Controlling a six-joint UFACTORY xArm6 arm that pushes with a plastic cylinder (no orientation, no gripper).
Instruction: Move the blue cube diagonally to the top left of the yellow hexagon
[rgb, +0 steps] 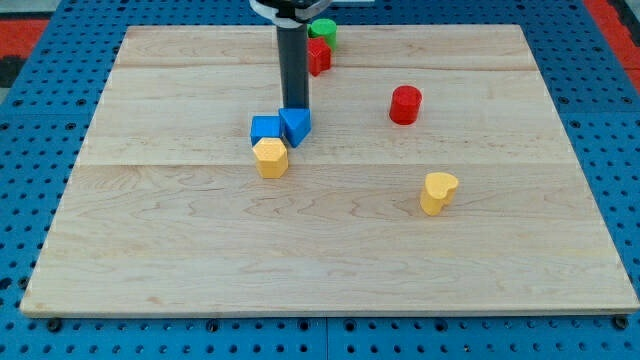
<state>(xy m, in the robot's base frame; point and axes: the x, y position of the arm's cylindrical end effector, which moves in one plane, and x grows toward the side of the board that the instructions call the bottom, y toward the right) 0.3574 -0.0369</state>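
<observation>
The blue cube (265, 128) sits left of the board's middle, touching the top left of the yellow hexagon (271, 157). A second blue block (296, 125), triangular in look, presses against the cube's right side. My tip (295, 107) comes down from the view's top and stands just behind this triangular blue block, touching or nearly touching its top edge, up and to the right of the blue cube.
A red block (318, 56) and a green block (323, 31) sit near the top edge, partly behind my rod. A red cylinder (405, 104) stands at the right of the middle. A yellow heart-shaped block (438, 192) lies at the lower right.
</observation>
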